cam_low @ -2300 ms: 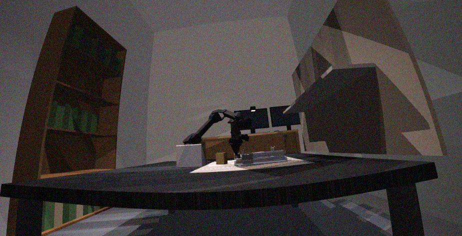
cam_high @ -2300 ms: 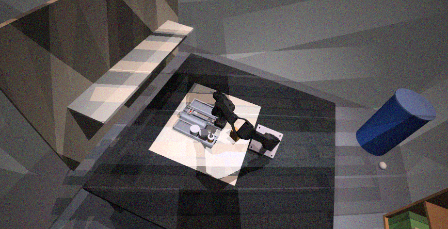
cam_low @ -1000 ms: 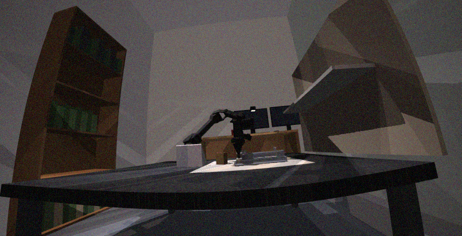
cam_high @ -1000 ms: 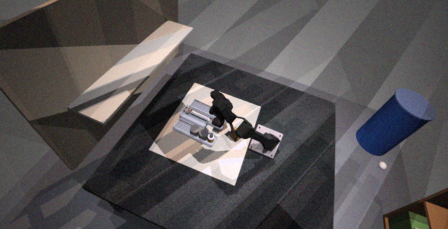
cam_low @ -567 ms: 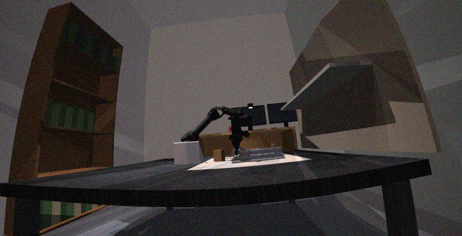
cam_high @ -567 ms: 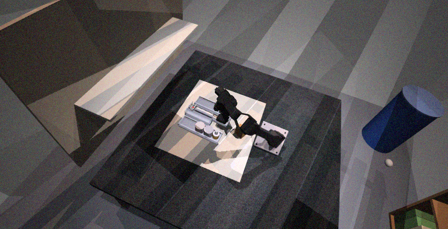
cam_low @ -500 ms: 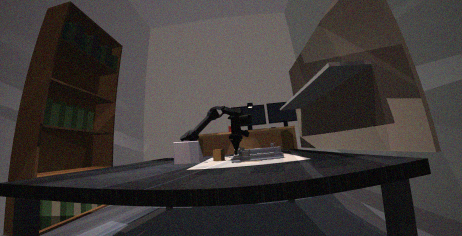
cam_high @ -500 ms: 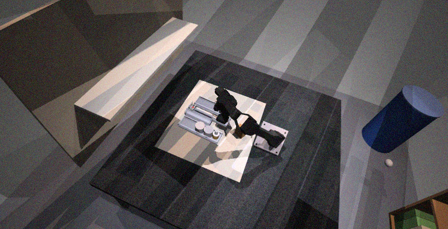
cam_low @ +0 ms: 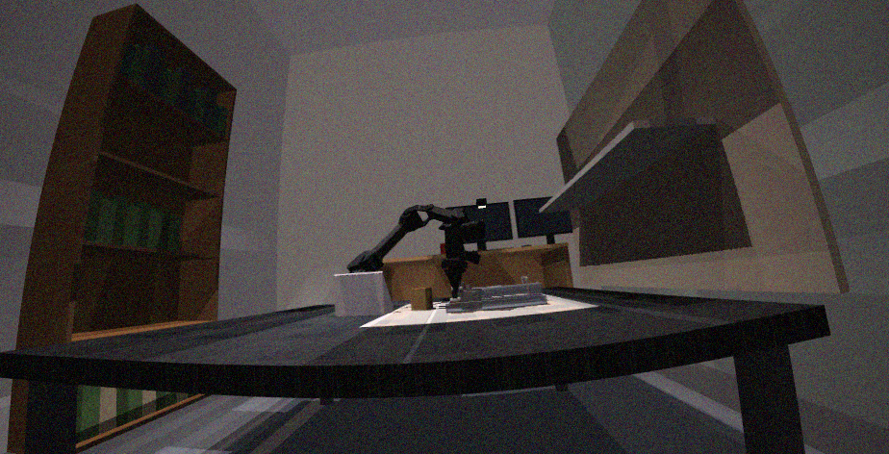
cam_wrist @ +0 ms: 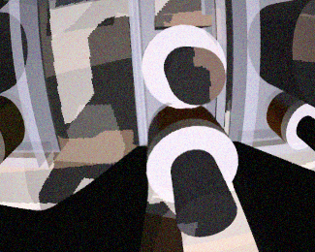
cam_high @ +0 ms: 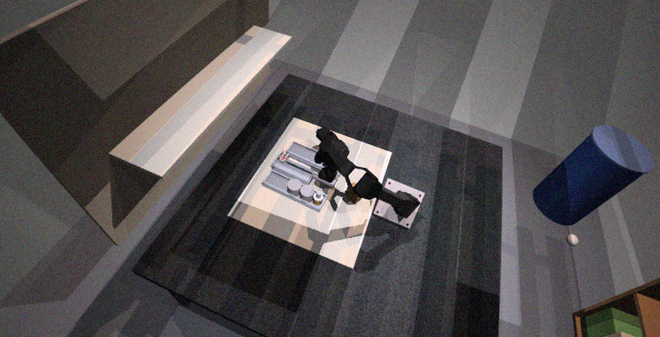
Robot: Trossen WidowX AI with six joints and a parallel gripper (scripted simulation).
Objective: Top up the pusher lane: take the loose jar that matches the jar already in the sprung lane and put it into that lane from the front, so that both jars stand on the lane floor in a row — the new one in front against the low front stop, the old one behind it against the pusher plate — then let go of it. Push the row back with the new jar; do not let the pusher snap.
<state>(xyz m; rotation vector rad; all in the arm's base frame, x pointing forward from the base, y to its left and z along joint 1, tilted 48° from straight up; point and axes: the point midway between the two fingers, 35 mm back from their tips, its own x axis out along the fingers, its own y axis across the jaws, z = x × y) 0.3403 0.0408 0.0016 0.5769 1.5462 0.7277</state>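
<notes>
My gripper (cam_wrist: 188, 153) (cam_low: 454, 294) is shut on a jar with a brown body, a grey band, a white ring top and a dark knob; this held jar (cam_wrist: 159, 166) looks upright at the front mouth of the middle lane (cam_wrist: 138, 73). The matching jar in the lane (cam_wrist: 153, 68) shows its white top just behind the held one. Their tops nearly meet in the wrist view; whether the bodies touch is hidden. The low front stop and the held jar's base are hidden by the jar and fingers. In the top view the arm covers the lane front.
Neighbouring lanes hold a jar on the left (cam_wrist: 9, 121) and a white-topped jar on the right (cam_wrist: 276, 116) (cam_high: 317, 198). Two grey cylinders stand behind the former. A brown block (cam_low: 420, 298) stands near the robot base (cam_high: 385, 215). The rack sits on a pale mat (cam_high: 341, 251).
</notes>
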